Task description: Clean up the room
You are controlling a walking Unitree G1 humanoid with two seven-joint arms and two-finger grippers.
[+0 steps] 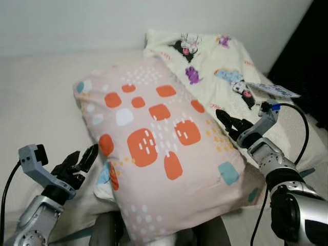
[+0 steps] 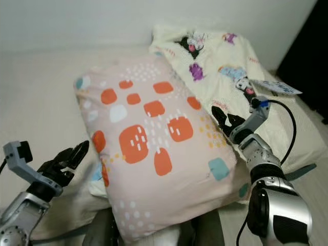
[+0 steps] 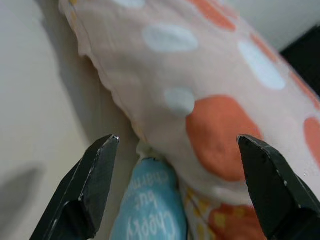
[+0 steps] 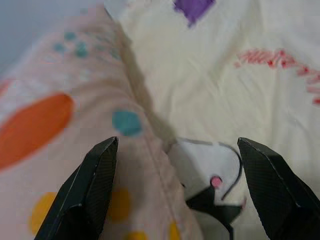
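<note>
A pink pillow (image 1: pixel 159 138) with orange, white and teal patches lies across the bed, partly over a cream pillow (image 1: pixel 215 66) printed with cartoon figures. My left gripper (image 1: pixel 81 160) is open at the pink pillow's left edge, its fingers (image 3: pixel 92 185) spread before the seam and a light blue printed patch (image 3: pixel 147 205). My right gripper (image 1: pixel 228 122) is open at the pink pillow's right edge, where it meets the cream pillow (image 4: pixel 235 95). Neither holds anything.
The pillows rest on a pale bed sheet (image 1: pixel 41 102) against a white wall (image 1: pixel 77 25). A flat printed item lies at the cream pillow's right edge. A dark area (image 1: pixel 307 51) lies at the far right.
</note>
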